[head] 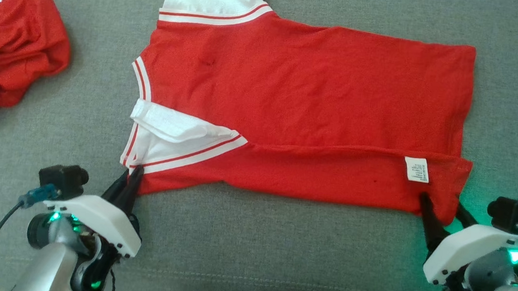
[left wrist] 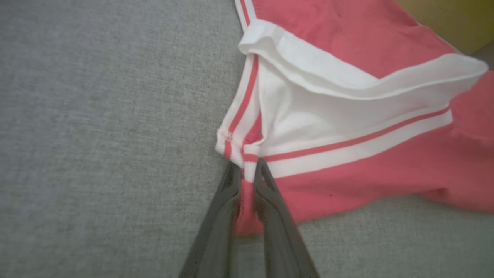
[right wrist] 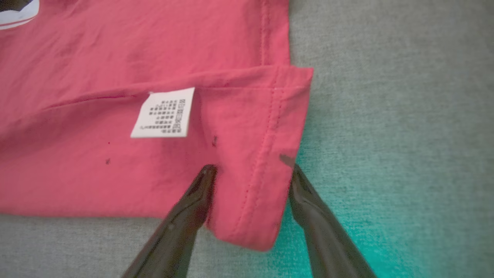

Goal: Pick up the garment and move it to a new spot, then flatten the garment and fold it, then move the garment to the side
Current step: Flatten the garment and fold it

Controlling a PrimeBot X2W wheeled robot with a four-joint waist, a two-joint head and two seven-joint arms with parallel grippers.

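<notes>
Head view: red garment [head: 301,97] lies flat, near edge folded.

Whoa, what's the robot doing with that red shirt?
The robot is folding a red shirt laid flat on a grey surface. Its left end effector pinches the near corner by the white sleeve; its right end effector stands open around the near hem corner. Another red garment lies crumpled off to the left.
</notes>
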